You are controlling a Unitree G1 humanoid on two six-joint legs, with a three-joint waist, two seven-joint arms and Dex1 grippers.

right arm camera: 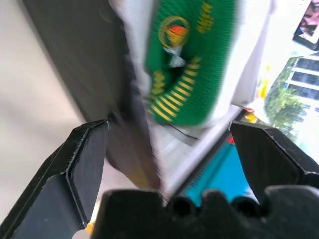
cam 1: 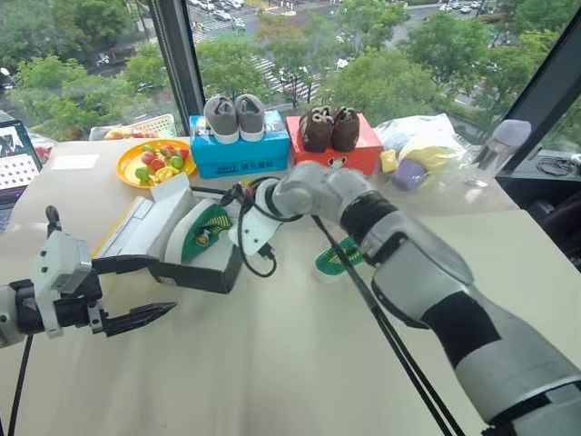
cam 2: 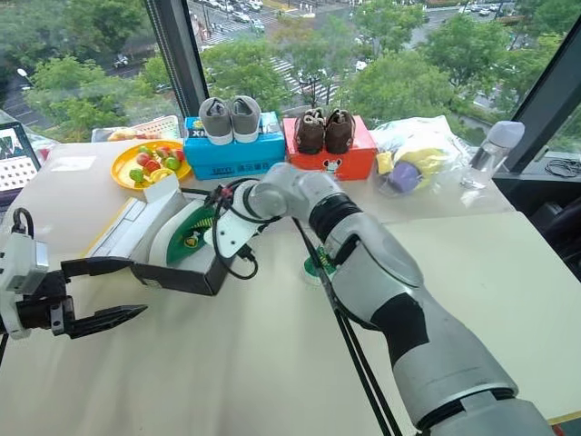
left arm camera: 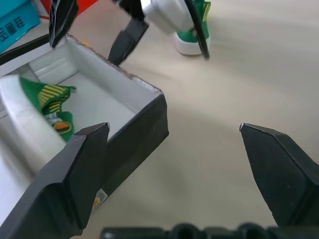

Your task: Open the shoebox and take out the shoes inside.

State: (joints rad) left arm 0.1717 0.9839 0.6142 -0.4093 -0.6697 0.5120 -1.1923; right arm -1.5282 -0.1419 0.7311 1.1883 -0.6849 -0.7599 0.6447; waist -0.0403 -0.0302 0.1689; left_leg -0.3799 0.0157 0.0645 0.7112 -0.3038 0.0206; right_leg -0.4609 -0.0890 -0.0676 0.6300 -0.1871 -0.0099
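The shoebox lay open on the tabletop, one green shoe tilted inside. The right gripper hovered over it, jaws wide and empty. The shoe looked light and soft-topped; gripping across its stiffer sole seemed best. The left gripper, jaws wide, straddled the box's near corner.

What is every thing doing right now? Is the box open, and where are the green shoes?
shoebox: open, lid folded back.
green shoe in the box: lying on its side inside.
green shoe on the table: already out, beside the box.
right gripper: open, at the box.
left gripper: open, holding nothing, beside the box.
grey shoes: on the blue box.
brown shoes: on the red box.
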